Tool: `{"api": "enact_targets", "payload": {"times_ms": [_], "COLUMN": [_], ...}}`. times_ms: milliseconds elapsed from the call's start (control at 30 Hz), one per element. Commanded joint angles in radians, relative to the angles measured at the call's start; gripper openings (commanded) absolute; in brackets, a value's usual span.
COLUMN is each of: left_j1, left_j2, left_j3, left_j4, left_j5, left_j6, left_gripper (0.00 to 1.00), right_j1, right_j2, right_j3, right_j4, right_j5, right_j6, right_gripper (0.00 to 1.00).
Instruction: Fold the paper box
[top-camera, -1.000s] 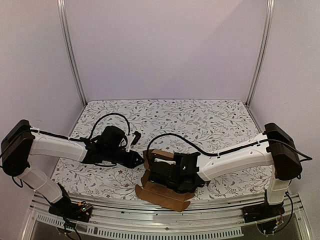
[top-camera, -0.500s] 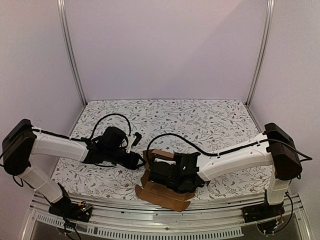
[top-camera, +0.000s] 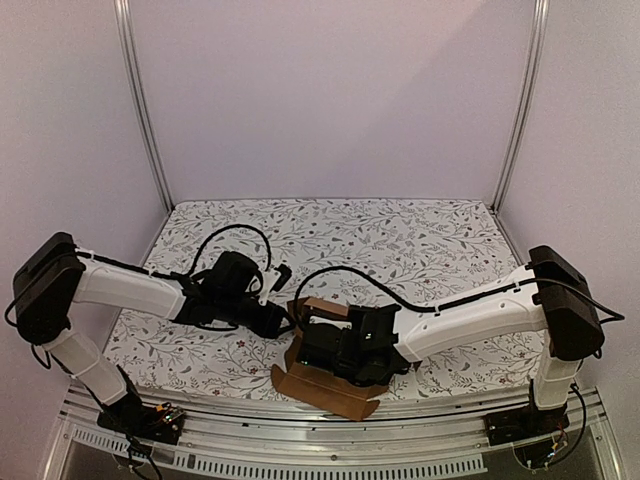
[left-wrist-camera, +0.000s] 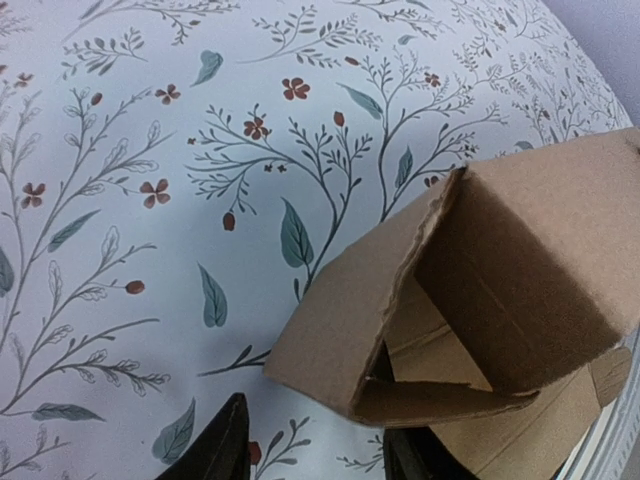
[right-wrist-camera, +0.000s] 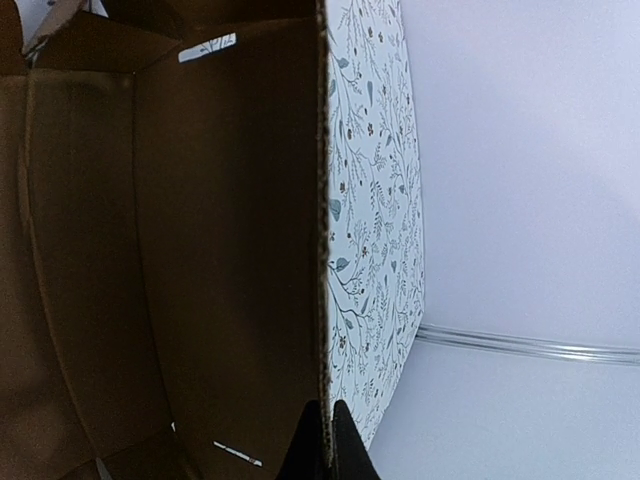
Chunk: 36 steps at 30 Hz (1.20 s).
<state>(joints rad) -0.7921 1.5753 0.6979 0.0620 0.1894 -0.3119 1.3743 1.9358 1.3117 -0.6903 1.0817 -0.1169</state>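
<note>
Okay, box: plain brown cardboard paper box (top-camera: 325, 388), half formed, sitting at the middle of the near edge of the floral-covered desk (top-camera: 400, 240). One flap lies flat toward that edge, with the walls up behind it.
Right gripper (right-wrist-camera: 325, 440): fingers nearly together, pinching the edge of one raised wall. My guess is it's there to pin the box and stop that wall flopping back down.
Left gripper (left-wrist-camera: 315, 450): fingers spread, nothing in them, low over the desk right at the box's left corner. Can't tell if it's touching. Looks lined up to push or grab the loose side panel there.
Why two arms: thin card springs open, so one probably anchors while the other folds.
Stage: about midway, I'd say, since the flaps aren't tucked yet.
</note>
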Motion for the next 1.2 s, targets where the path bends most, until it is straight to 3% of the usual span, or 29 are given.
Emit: {"api": "enact_targets", "payload": {"times_ms": [0, 533, 967, 1167], "left_j1": [-0.007, 0.039, 0.082, 0.082], "left_j2": [0.010, 0.052, 0.104, 0.142], "left_j3": [0.011, 0.018, 0.047, 0.071], "left_j4": [0.058, 0.100, 0.103, 0.092], "left_j5": [-0.002, 0.134, 0.395, 0.406], "left_j6": [0.070, 0.180, 0.244, 0.255], "left_gripper": [0.45, 0.43, 0.40, 0.39], "right_j1": [0.007, 0.008, 0.009, 0.009], "right_j2": [-0.010, -0.061, -0.076, -0.089], "right_j3": [-0.009, -0.062, -0.071, -0.074], "right_j4": [0.002, -0.006, -0.068, -0.083], "right_j5": [-0.023, -0.051, -0.081, -0.079], "right_j6": [0.015, -0.009, 0.003, 0.009], "right_gripper": [0.00, 0.00, 0.00, 0.00]}}
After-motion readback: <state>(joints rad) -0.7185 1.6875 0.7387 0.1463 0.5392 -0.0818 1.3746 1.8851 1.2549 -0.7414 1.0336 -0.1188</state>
